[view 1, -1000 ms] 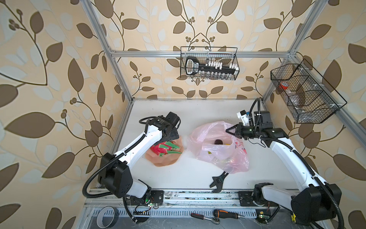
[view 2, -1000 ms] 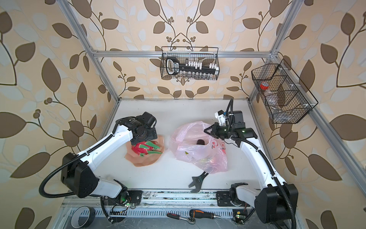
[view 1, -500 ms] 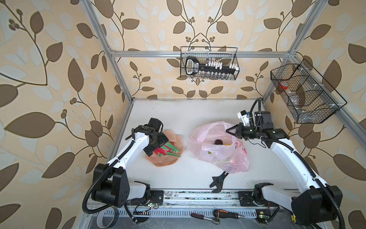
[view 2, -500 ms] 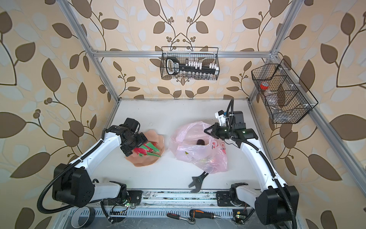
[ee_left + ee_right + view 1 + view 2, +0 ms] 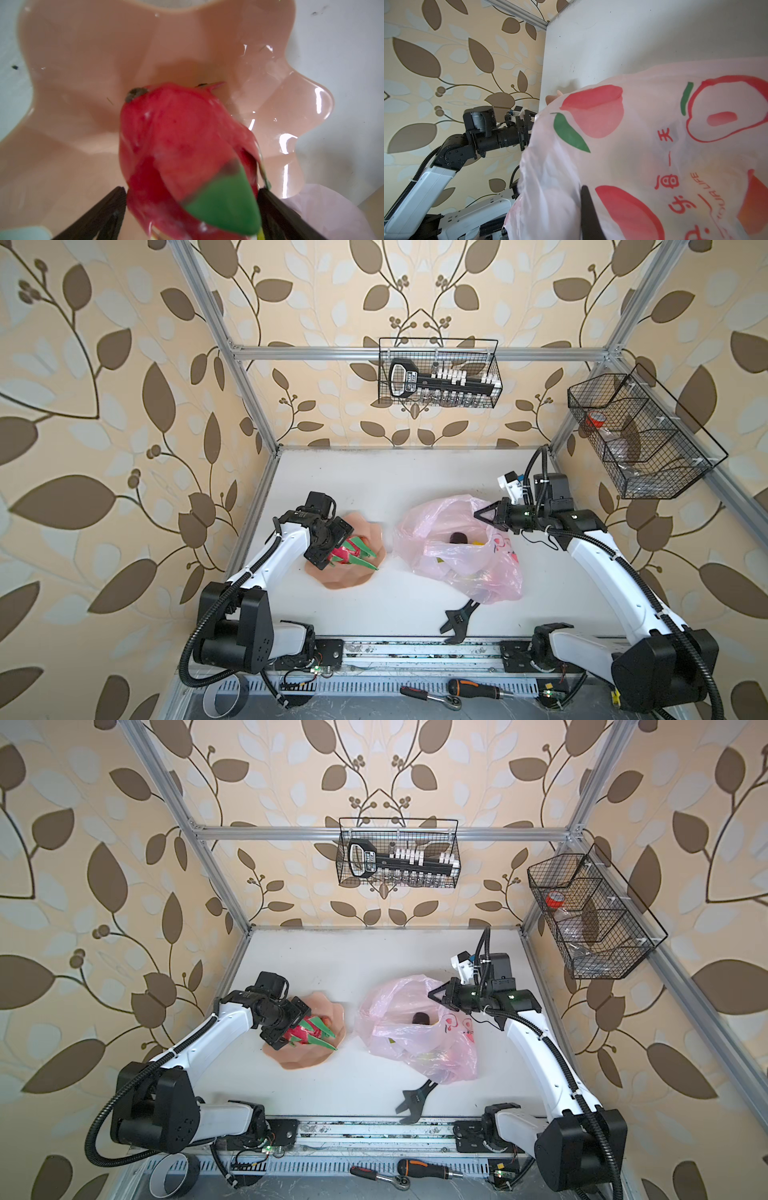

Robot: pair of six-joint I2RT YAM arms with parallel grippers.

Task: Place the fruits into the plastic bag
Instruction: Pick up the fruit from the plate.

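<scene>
The left gripper [image 5: 190,190] has shifted onto one red-pink dragon fruit with green scales [image 5: 347,549]: fingers wide, fruit between them, on one peach faceted plate [image 5: 353,585]. The right gripper [image 5: 478,515] stays pinched on one translucent pink plastic bag [image 5: 465,572]; near its fingers, inside, one dark purple round fruit [image 5: 458,537], one yellow lemon [image 5: 479,543].

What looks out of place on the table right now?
A black wrench lies on the table near the front edge, its handle meeting the bag's near corner. It is a tool, not fruit; nothing looks spilled or damaged.
</scene>
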